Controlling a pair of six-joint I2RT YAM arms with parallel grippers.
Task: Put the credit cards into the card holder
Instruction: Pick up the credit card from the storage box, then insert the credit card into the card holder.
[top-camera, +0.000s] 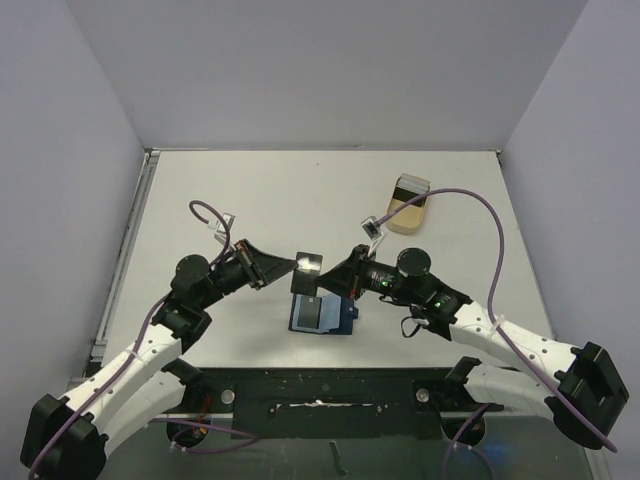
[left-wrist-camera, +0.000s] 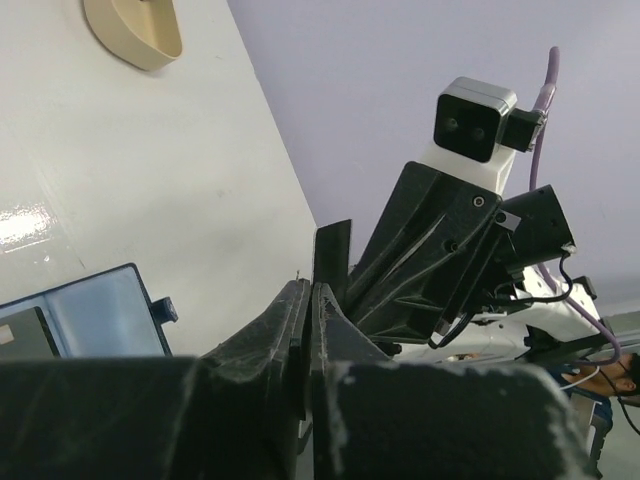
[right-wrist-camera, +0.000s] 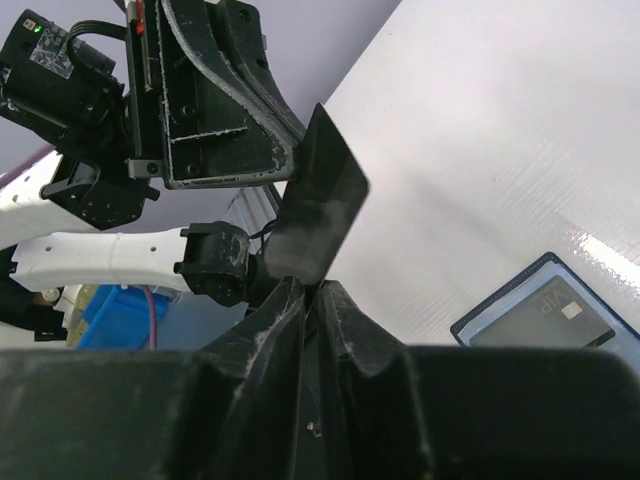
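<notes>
Bright even overhead light; glare on table (left-wrist-camera: 20, 225), card (top-camera: 309, 264); soft shadows; wrist foregrounds blurred.

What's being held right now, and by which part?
One black card, above the open card holder: the right claw pinches one edge, and the left claw is shut on the opposite edge.

A tan oval dish (top-camera: 409, 216) sits on the white table (top-camera: 250, 190) — toward its far right corner.

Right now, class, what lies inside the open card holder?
One card lies flat in one half of the card holder; the other half shows bare blue lining. Whatever sits under that card or deeper in the slots is covered.
</notes>
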